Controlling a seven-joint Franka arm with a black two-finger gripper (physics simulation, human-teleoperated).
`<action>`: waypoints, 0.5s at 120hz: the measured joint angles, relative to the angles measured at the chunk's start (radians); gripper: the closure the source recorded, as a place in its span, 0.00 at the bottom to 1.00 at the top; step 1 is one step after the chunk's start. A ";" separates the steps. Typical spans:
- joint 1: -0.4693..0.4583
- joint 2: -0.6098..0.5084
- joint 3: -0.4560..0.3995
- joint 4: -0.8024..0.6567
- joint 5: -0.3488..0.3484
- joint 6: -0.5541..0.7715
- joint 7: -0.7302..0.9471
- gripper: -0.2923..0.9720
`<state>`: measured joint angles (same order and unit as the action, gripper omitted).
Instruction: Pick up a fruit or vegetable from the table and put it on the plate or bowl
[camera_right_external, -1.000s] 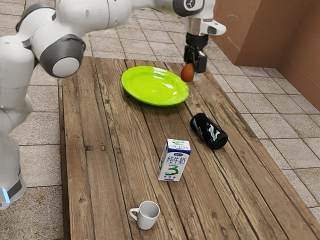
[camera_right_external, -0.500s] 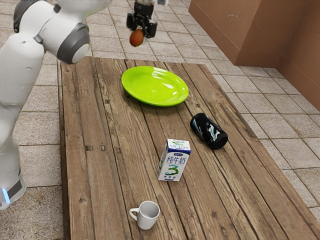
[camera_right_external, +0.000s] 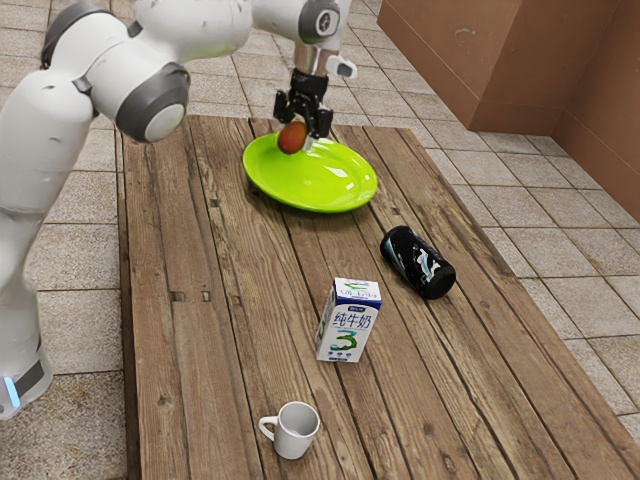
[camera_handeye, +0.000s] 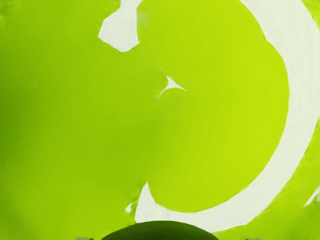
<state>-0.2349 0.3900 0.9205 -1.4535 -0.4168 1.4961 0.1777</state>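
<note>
Down from its high spot past the counter's far edge half a second ago, the tool (camera_right_external: 300, 128) now hangs low over the far part of the green plate (camera_right_external: 318, 178). It is toward the exterior view's left side of the plate. A second ago it was at the plate's opposite rim, on the exterior view's right. The plate, can, carton and cup lie where they lay before.

The tool's two black fingers are closed from both sides on a small reddish-brown fruit (camera_right_external: 292, 138). The fruit sits inside the plate's outline, just above its surface; whether it touches the plate I cannot tell. In the wrist view the plate (camera_handeye: 75, 125) spreads under the hand, and the fruit (camera_handeye: 160, 230) is a dark rounded shape at the lower edge.

The plate rests on the far half of the wooden counter (camera_right_external: 230, 300), near its far edge. Wide bare boards run along the exterior view's left side, and a clear strip lies between the plate and the upright milk carton (camera_right_external: 349, 320). A black can (camera_right_external: 418, 262) lies on its side near the counter's edge on the exterior view's right. A white cup (camera_right_external: 290, 429) stands close to the near edge. Tiled floor (camera_right_external: 560, 200) surrounds the counter, and brown boxes (camera_right_external: 520, 60) stand well beyond it.
</note>
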 joint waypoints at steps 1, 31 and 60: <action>-0.001 0.000 -0.001 0.000 0.000 0.001 -0.001 0.53; -0.025 0.007 -0.011 -0.010 -0.003 0.011 -0.013 0.44; -0.024 0.005 -0.022 -0.009 -0.007 0.011 -0.020 0.27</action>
<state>-0.2589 0.3954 0.8984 -1.4629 -0.4240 1.5068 0.1577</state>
